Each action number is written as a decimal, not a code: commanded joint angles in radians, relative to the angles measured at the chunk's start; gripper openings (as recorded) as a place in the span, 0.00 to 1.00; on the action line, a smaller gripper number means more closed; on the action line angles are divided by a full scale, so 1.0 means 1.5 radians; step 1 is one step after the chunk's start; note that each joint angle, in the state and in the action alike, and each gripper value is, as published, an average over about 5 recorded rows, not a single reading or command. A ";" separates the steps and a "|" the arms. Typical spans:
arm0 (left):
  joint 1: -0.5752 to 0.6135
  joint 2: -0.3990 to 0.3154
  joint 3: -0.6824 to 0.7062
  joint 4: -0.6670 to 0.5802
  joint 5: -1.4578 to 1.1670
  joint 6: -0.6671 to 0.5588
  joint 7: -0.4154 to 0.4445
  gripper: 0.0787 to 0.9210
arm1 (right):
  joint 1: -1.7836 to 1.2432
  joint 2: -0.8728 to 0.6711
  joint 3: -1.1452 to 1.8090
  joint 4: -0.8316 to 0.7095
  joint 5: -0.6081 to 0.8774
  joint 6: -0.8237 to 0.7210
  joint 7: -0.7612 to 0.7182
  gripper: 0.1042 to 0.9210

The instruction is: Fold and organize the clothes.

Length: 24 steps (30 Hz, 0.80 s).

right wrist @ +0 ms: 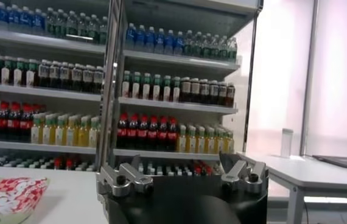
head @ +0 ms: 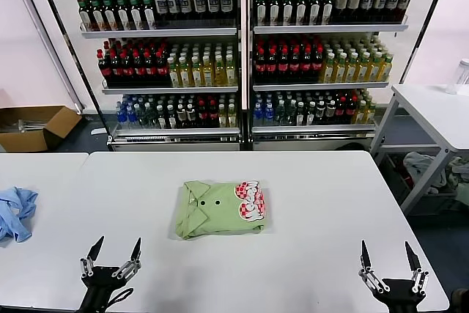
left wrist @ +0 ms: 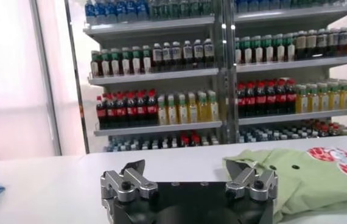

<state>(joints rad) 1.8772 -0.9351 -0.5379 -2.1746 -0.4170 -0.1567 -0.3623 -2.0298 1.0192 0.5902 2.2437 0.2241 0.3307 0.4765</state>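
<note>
Polo shirt (head: 218,210) is lying folded into a compact rectangle at the middle of the white table (head: 308,203), well clear of every table edge, bare tabletop showing on all sides. Long axis is running left-right across the table; collar and dark buttons are sitting toward the robot's left, red-and-white checkered graphic (head: 250,201) toward the right end.

Left gripper (head: 111,256) is hovering near the table's near edge, left of the shirt and apart from it, fingers spread apart, holding nothing. Right gripper (head: 390,262) is sitting by the near right corner, well apart from the shirt, fingers also spread, nothing between them.

Light blue cloth (head: 16,211) is lying bunched at the far left edge. Drink shelves (head: 242,56) are standing beyond the far edge. A cardboard box (head: 37,127) is sitting on the floor at left.
</note>
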 commanded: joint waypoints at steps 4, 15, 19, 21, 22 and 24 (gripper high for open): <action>0.003 0.002 -0.020 0.001 -0.016 -0.003 0.000 0.88 | -0.005 -0.005 -0.003 -0.003 0.002 0.004 -0.012 0.88; 0.010 0.001 -0.017 0.002 -0.013 -0.009 0.001 0.88 | -0.009 -0.010 -0.004 -0.003 0.003 0.005 -0.017 0.88; 0.011 0.000 -0.016 0.002 -0.012 -0.009 0.001 0.88 | -0.012 -0.011 -0.003 -0.003 0.003 0.005 -0.017 0.88; 0.012 0.001 -0.016 0.002 -0.011 -0.010 0.001 0.88 | -0.013 -0.012 -0.003 -0.002 0.003 0.005 -0.017 0.88; 0.012 0.001 -0.016 0.002 -0.011 -0.010 0.001 0.88 | -0.014 -0.012 -0.003 -0.002 0.003 0.005 -0.017 0.88; 0.011 0.000 -0.014 0.002 -0.011 -0.010 0.001 0.88 | -0.014 -0.012 -0.002 -0.001 0.004 0.005 -0.018 0.88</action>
<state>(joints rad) 1.8932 -0.9345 -0.5602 -2.1716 -0.4327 -0.1711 -0.3614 -2.0491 1.0017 0.5857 2.2399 0.2280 0.3382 0.4521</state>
